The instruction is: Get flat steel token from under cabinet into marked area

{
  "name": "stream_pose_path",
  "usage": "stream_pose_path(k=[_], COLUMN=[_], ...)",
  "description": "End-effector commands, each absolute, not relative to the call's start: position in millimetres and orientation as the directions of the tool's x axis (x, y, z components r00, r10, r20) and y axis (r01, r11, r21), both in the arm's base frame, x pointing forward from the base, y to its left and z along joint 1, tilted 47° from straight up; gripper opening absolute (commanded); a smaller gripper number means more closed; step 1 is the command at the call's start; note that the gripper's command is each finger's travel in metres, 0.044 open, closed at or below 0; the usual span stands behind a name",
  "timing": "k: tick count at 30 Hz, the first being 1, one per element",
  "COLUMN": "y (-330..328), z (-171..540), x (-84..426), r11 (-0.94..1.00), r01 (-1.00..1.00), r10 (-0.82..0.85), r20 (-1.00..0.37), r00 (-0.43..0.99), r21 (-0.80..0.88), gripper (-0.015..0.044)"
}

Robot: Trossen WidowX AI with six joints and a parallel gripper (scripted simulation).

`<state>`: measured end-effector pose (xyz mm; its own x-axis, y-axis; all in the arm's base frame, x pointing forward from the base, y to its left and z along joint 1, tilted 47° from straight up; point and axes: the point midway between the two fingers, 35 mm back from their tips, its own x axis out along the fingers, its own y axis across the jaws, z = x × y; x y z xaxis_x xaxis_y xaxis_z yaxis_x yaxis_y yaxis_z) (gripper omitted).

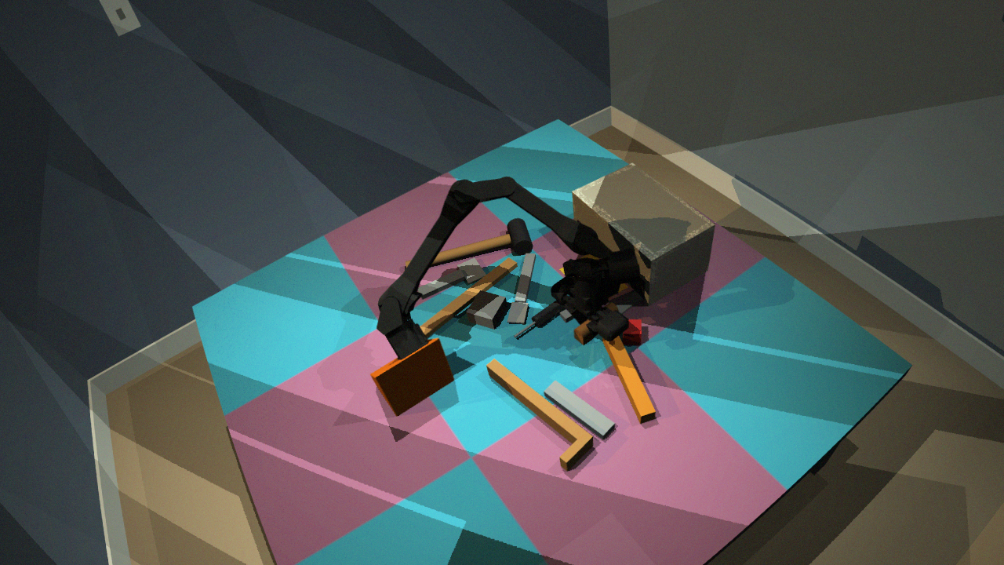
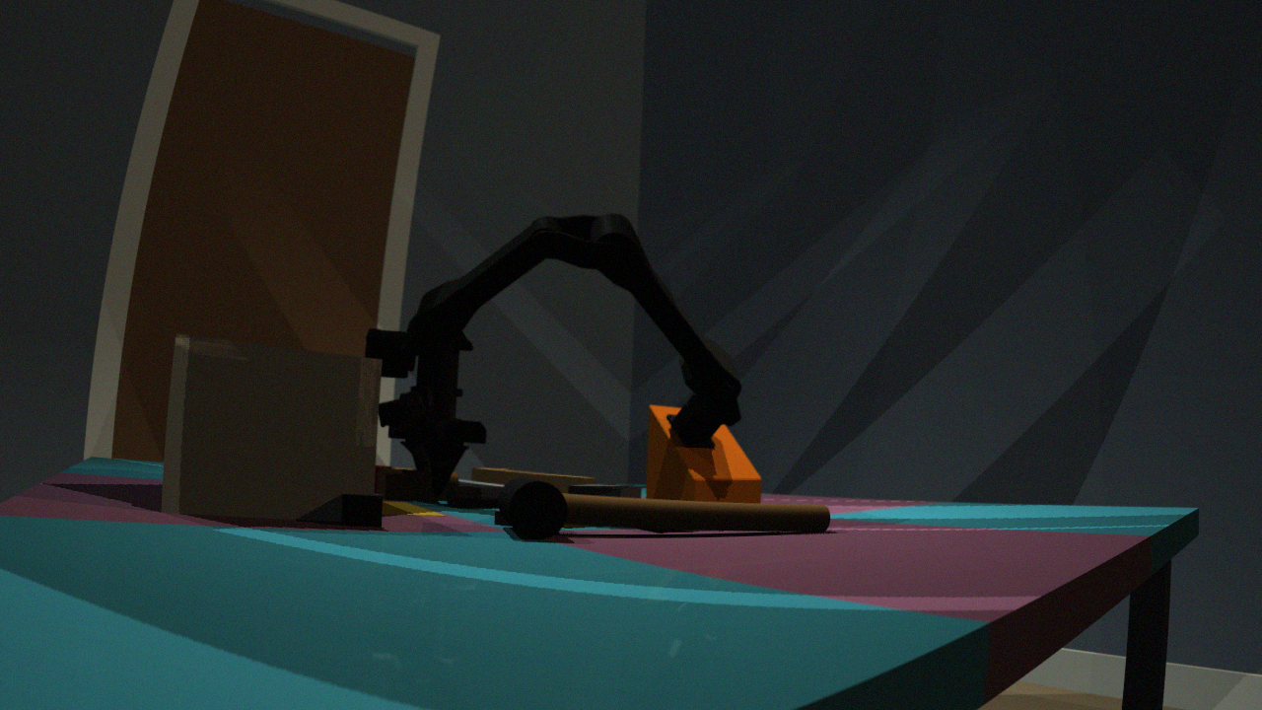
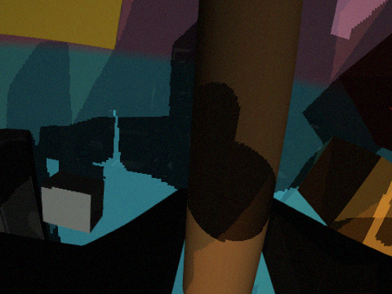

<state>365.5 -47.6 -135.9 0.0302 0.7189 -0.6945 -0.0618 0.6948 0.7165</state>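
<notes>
The cabinet [image 1: 677, 263] [image 2: 273, 432] is a pale box at the back right. The token is not visible in any view. Part of the yellow marked area [image 2: 410, 508] [image 3: 61, 20] shows in front of the cabinet, mostly hidden by the arm in the top view. My gripper [image 2: 438, 496] [image 3: 221, 201] points down low over the table before the cabinet, shut on a round wooden handle [image 1: 582, 332] [image 3: 249, 102]. The handle runs up the wrist view, passing right of the yellow area. Its far end is hidden.
A mallet [image 1: 519, 236] [image 2: 533, 509] lies left of the cabinet. A red block [image 1: 633, 331] and an orange bar [image 1: 630, 379] are close to the gripper. An L-shaped wooden stick [image 1: 536, 400] and a grey bar [image 1: 579, 410] lie nearer. Several grey pieces and a wooden bar [image 1: 470, 298] lie left.
</notes>
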Motion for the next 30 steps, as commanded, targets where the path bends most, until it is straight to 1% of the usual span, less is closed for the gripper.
stream_pose_path(k=[1,30], y=[-47.8,-46.9], z=[-135.5,-133.0], x=[371.3,397.4], r11=[0.695,0.695], r01=[-0.062,-0.063], r10=[0.719,0.719], r20=[-0.694,-0.694], r00=[0.034,0.035], r21=[0.716,0.717], gripper=[0.0,0.0])
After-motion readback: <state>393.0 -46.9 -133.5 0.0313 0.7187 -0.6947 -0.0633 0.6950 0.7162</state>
